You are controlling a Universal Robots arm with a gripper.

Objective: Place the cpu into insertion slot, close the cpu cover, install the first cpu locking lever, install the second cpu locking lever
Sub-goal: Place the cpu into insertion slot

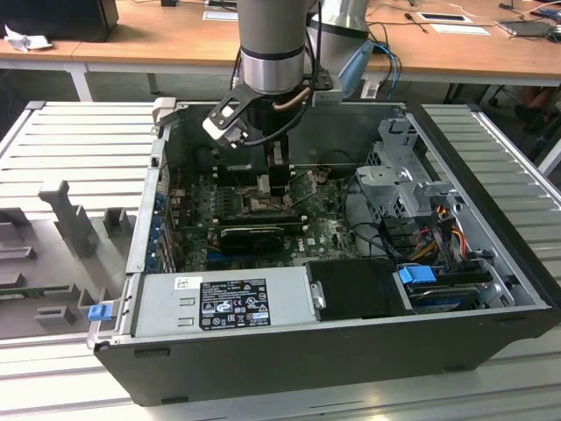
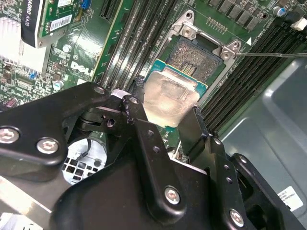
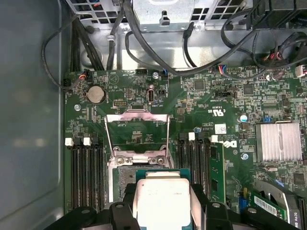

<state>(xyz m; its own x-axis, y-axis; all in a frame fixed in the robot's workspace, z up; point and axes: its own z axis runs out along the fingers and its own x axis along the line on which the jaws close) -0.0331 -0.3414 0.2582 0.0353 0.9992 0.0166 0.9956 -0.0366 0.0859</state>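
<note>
cpu [image 2: 170, 96]: pinched between fingers [image 2: 194, 132] of gripper [image 2: 168, 108], just above insertion slot [image 2: 200, 57], not yet seated. cpu cover [image 3: 136, 117]: raised open. closing, both locking steps outstanding.

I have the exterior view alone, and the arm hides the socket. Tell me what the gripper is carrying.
Observer: The gripper is shut on the cpu. In both wrist views its fingers clamp two opposite edges of the chip.
Operator: Say whether it is seated.
Observer: It does not look seated. In the second wrist view the contact grid of the insertion slot lies exposed beyond the chip.
Operator: Report on the cover.
Observer: In the first wrist view the cpu cover is swung open, away from the socket, and green board shows through its window.
</note>
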